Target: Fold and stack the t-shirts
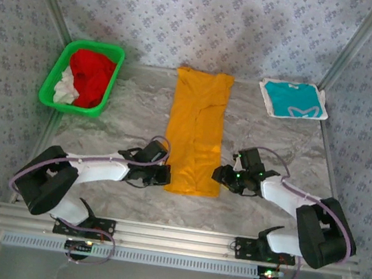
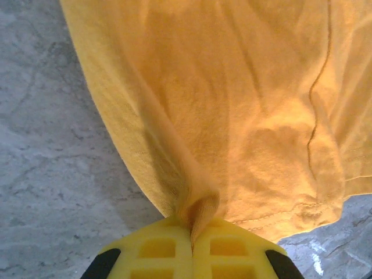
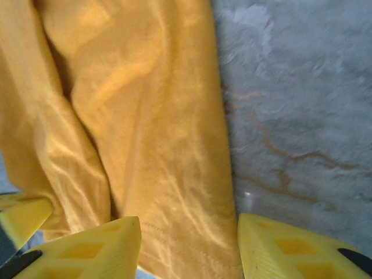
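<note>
A yellow-orange t-shirt (image 1: 197,131) lies folded into a long narrow strip down the middle of the table. My left gripper (image 1: 162,175) is at its near left corner, shut on a pinch of the yellow cloth (image 2: 200,212), which bunches up between the yellow fingers (image 2: 157,250). At the near right corner sits my right gripper (image 1: 219,175), open, its fingers (image 3: 102,244) straddling the hem of the t-shirt (image 3: 163,174). A folded teal t-shirt (image 1: 293,99) with a white mark lies at the back right.
A green plastic basket (image 1: 82,77) at the back left holds red and white cloth. Patterned walls close in the back and sides. Bare marble table (image 1: 134,111) lies on both sides of the yellow strip.
</note>
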Controlling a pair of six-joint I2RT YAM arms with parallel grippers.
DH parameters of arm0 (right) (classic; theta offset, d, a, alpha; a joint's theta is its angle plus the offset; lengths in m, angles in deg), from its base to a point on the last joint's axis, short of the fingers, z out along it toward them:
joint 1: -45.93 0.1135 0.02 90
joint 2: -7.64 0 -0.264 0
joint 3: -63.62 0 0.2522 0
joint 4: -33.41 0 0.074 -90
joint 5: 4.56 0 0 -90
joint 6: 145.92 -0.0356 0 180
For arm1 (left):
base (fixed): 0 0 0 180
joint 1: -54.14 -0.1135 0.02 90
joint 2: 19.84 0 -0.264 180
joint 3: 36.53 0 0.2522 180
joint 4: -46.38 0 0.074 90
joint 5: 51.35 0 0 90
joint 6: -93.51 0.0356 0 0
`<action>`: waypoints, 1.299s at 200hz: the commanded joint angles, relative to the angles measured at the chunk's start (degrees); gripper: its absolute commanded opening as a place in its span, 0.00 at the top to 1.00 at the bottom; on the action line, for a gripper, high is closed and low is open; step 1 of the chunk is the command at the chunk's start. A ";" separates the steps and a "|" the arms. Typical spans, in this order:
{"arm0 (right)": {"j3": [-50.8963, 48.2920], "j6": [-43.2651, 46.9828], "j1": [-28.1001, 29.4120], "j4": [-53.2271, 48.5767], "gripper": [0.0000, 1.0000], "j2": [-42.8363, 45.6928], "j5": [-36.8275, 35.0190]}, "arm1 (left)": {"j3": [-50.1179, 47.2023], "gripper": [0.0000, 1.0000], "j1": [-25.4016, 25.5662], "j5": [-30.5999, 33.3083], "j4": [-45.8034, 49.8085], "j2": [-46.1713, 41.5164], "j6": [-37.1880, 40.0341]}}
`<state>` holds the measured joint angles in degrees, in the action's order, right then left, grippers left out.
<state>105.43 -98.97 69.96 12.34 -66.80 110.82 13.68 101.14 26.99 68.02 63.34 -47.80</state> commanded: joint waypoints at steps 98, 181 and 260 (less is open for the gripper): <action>-4.16 -7.04 5.99 -4.90 0.50 7.17 1.57 | -4.98 1.00 0.13 2.44 -2.02 -4.66 -0.45; -2.92 -8.84 7.16 -12.60 0.57 12.46 -7.46 | -6.23 1.00 0.04 3.44 -1.47 -7.16 -0.30; -2.05 -8.39 8.77 -5.61 0.56 4.12 -2.78 | -7.18 1.00 -0.12 3.75 -1.99 -7.13 -0.39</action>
<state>101.83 -107.17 76.72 2.81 -59.45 105.31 7.12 101.14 30.38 66.12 56.43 -48.02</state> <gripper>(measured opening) 0.445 0.046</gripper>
